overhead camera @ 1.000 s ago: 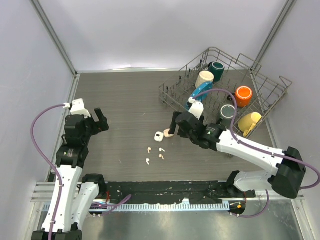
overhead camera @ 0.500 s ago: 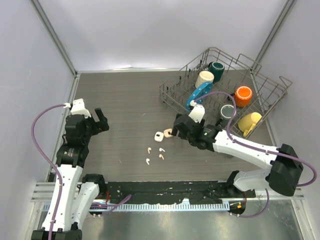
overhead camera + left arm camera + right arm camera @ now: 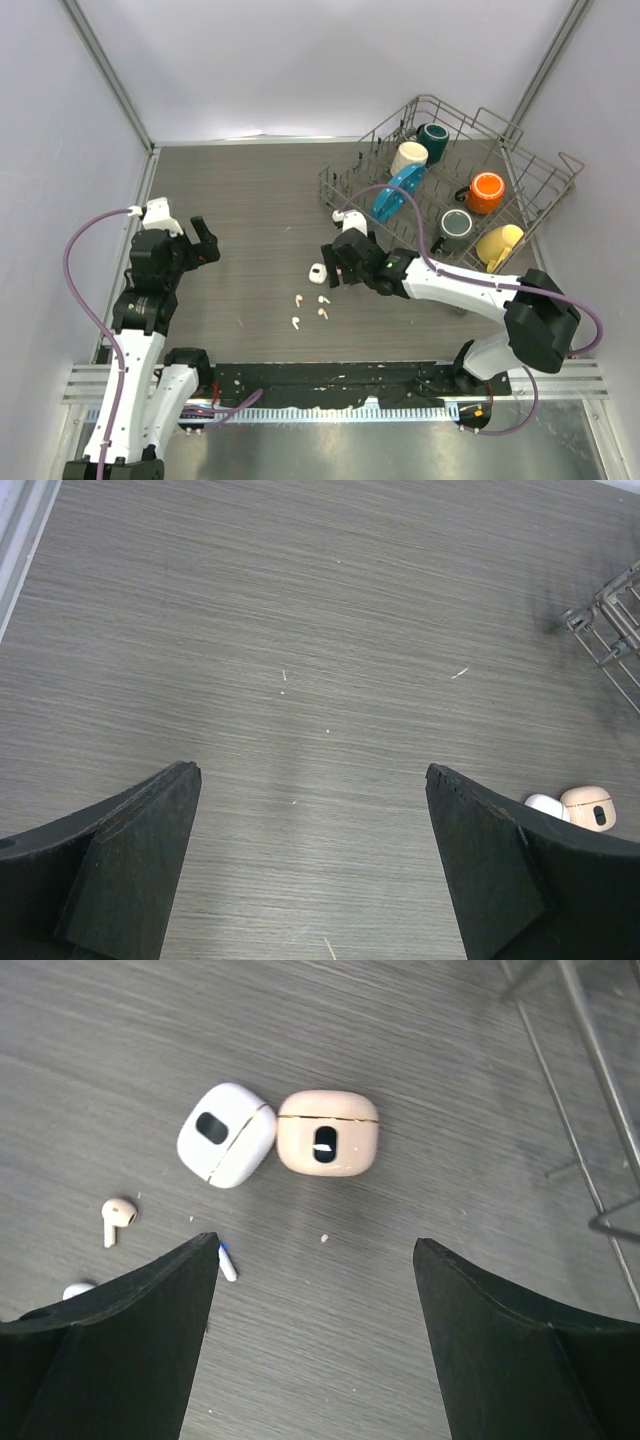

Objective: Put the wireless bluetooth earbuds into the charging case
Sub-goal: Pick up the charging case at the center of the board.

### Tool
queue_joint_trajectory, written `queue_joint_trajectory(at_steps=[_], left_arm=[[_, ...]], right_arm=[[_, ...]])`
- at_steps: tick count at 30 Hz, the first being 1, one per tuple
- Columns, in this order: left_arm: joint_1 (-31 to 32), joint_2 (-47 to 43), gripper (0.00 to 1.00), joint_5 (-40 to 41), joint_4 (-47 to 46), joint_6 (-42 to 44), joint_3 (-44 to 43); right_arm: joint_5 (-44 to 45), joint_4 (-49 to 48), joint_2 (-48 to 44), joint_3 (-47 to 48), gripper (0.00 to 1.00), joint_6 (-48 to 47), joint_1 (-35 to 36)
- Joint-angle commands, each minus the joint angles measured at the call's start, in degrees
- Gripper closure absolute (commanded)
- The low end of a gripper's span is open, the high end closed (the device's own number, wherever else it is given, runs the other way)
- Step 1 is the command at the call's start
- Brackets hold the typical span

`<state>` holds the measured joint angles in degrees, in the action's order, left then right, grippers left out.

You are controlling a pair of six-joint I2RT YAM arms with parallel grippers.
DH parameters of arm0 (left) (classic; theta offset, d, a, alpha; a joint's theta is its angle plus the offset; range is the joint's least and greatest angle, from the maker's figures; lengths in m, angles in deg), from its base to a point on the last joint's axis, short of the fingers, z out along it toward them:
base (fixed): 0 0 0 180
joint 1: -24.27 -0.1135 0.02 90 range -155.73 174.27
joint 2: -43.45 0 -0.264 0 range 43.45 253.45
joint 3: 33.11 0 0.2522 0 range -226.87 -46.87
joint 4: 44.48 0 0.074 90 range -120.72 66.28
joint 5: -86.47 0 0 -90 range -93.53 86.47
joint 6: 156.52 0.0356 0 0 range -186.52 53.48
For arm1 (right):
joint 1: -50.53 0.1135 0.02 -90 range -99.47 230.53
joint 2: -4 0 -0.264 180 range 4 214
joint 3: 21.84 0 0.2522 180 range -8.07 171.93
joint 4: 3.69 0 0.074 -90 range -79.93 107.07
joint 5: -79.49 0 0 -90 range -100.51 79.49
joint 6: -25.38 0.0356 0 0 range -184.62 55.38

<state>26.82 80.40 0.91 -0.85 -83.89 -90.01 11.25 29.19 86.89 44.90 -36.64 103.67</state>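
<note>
Looking through the right wrist camera, I see two glossy, rounded cases touching side by side on the matte grey wood-grain table (image 3: 120, 1050): a white case (image 3: 226, 1134) and a peach case (image 3: 328, 1132), both closed. The tiny stemmed earbuds (image 3: 117, 1217) lie loose nearby. The right gripper (image 3: 315, 1260) hovers above the cases, jaws wide, holding nothing. The left gripper (image 3: 310, 775), well apart, is equally wide and empty.
</note>
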Motion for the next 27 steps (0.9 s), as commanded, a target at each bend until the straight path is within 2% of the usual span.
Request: queue_joint_trajectory(at_steps=[1,4,8,11,16,27], left_arm=[[-0.09,-0.30,0.00,-0.93,-1.04,0.05,-0.20],[-0.09,0.14,0.00,-1.20,-1.04,0.05,-0.28],[-0.09,0.05,0.00,-1.46,-0.95,0.05,-0.28],[-0.09,-0.21,0.00,-1.46,-0.95,-0.04,-0.19],[-0.17,-0.56,0.00,-1.46,-0.95,-0.04,-0.11],[-0.17,-0.47,0.00,-1.55,-1.04,-0.12,-0.19]], right_arm=[[-6.02,-4.70,-0.46,3.62,0.16,-13.04,0.20],[-7.52,-4.00,1.30,5.56,0.16,-9.46,0.20],[-10.15,-5.05,6.21,6.70,0.18,3.00,0.20],[-9.81,-5.58,8.24,7.23,0.20,8.55,0.64],[-1.65,-1.98,11.59,9.69,0.21,14.28,2.40],[4.69,-1.01,15.89,11.01,0.25,25.09,3.37]])
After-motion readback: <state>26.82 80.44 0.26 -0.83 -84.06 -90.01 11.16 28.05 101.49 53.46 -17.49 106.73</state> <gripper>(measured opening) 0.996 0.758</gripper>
